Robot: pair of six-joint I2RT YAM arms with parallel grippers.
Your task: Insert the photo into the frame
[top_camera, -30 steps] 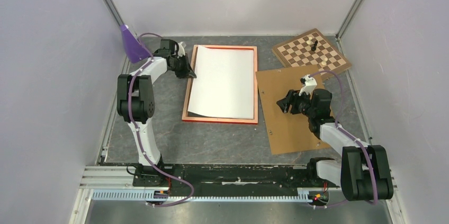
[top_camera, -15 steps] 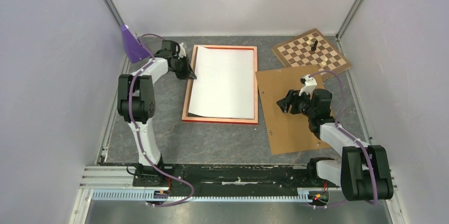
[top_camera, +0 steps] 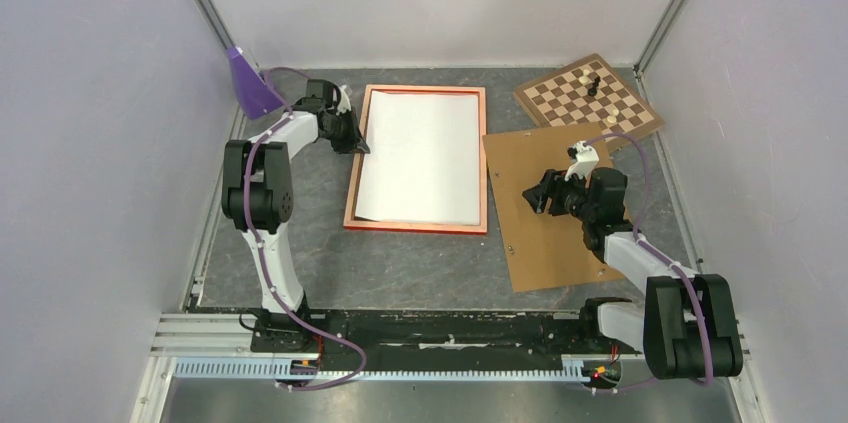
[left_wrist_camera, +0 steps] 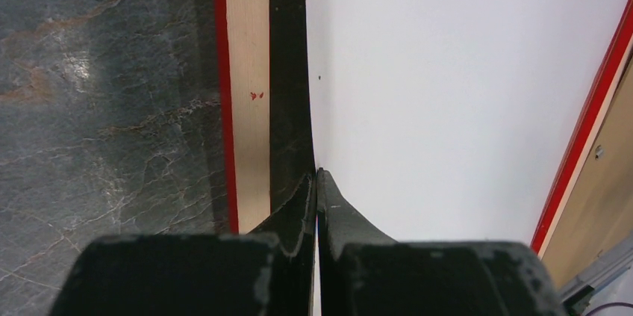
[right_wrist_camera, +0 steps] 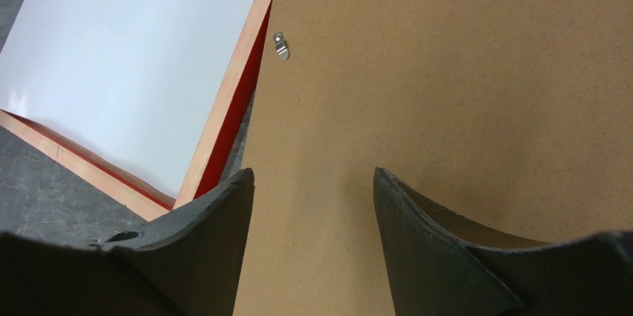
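Note:
The photo [top_camera: 420,158] lies white back up inside the orange-red frame [top_camera: 415,227] at the middle of the table. Its left edge curls up off the frame's left rail [left_wrist_camera: 246,69]. My left gripper [top_camera: 360,143] is at that edge, jaws pressed together with a thin sliver of the white sheet [left_wrist_camera: 448,92] between them. My right gripper [top_camera: 535,195] hovers open over the brown backing board [top_camera: 545,233], to the right of the frame, with nothing between its fingers. In the right wrist view the photo [right_wrist_camera: 134,54] and the frame's right rail [right_wrist_camera: 231,99] show at upper left.
The backing board [right_wrist_camera: 448,69] lies right of the frame, several small metal clips [right_wrist_camera: 281,45] near its edges. A chessboard [top_camera: 588,98] with a few pieces sits at the far right corner. A purple cone-shaped piece [top_camera: 250,83] stands at the far left wall.
The left gripper has moved slightly down with the photo's edge. The right arm has not moved.

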